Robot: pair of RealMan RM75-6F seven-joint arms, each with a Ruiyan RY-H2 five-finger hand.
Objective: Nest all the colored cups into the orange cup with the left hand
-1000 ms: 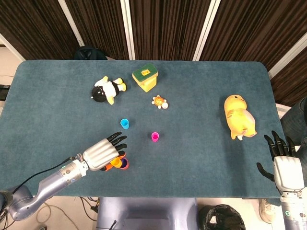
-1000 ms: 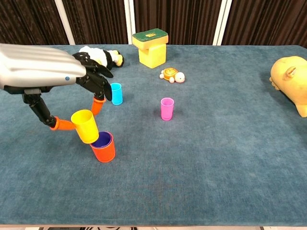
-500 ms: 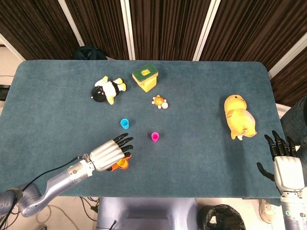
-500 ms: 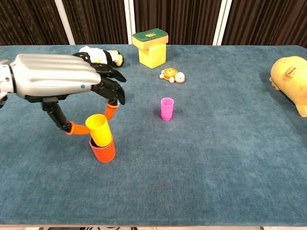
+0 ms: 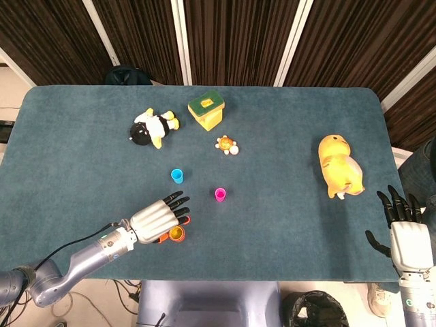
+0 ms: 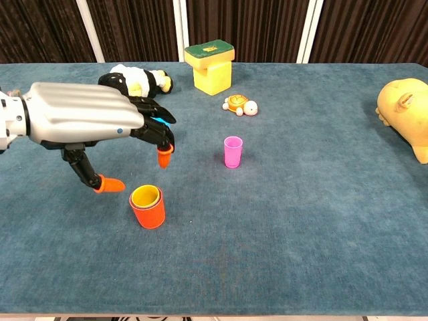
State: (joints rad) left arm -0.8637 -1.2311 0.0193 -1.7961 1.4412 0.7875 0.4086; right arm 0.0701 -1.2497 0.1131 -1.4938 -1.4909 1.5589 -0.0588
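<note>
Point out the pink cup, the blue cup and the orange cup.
pink cup [image 6: 233, 153], chest view, on its side wall.
blue cup [image 5: 177, 176], head view, on its open top.
orange cup [image 6: 150, 216], chest view, on its outer wall.

Table [image 6: 301, 254]: matt, napped teal cloth. Orange cup [image 6: 150, 214]: smooth plastic. Left hand [image 6: 83, 122]: satin silver metal shell, glossy orange fingertips [image 6: 164, 158].

On the blue table [image 5: 82, 150]: 4 bystanders. Near the far edge, a yellow block with a green top [image 5: 207, 111]; left of it, a black, white and yellow plush toy [image 5: 152, 127] lying down. Just nearer than the block, a small toy turtle [image 5: 227, 145]. Toward the right edge, a yellow plush animal [image 5: 338, 165] lying down.
</note>
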